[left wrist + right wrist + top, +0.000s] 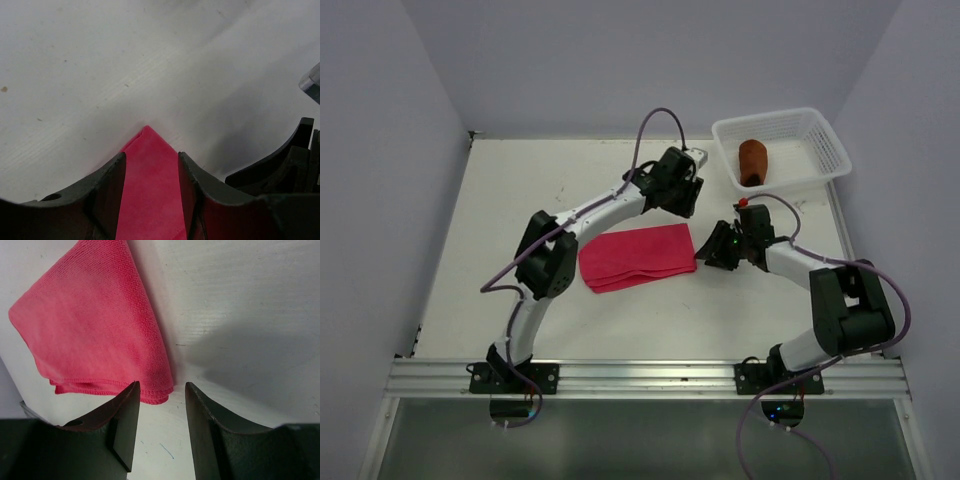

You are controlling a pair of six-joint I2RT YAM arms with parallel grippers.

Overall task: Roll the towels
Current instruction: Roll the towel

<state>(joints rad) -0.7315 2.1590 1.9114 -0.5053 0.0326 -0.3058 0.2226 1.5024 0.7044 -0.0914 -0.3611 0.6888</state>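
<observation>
About half the job looks done. The brown towel sits as a tight roll inside the basket at 1 o'clock on the bench. The pink towel is not rolled. It lies flat in a folded, layered rectangle at the bench's centre, its long side running from 9 to 3 o'clock.

Both arms are at the towel's 3 o'clock end. The left gripper is over the 1 o'clock corner with its jaws about half apart. The pink corner shows on the bench between them and nothing is pinched. The right gripper is just off the 4 o'clock corner, also about half apart and holding nothing, with the hemmed edge just ahead of its left finger.

What's left, I judge, is to take that short end, roll the pink towel toward 9 o'clock, and perhaps put it in with the brown one.
</observation>
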